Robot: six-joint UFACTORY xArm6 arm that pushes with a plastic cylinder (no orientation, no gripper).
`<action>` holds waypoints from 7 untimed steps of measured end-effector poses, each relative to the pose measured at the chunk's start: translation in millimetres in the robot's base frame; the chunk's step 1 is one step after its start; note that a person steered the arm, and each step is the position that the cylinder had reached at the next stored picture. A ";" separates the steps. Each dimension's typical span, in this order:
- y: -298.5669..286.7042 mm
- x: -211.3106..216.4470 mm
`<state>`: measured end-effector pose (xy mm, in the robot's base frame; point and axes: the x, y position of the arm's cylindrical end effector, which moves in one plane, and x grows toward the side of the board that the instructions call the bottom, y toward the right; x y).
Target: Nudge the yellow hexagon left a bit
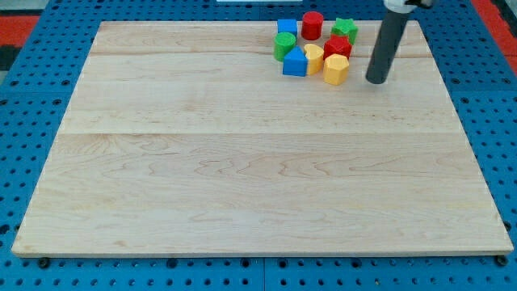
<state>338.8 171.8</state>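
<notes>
The yellow hexagon sits at the lower right of a tight cluster of blocks near the view's top right. My tip stands on the board a short way to the right of the yellow hexagon, not touching it. A second yellow block lies just left of the hexagon, and a red block sits directly above it.
The cluster also holds a blue block, a green cylinder, a blue cube, a red cylinder and a green star. The wooden board lies on a blue pegboard.
</notes>
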 end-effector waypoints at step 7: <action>-14.7 -14.7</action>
<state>324.1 157.1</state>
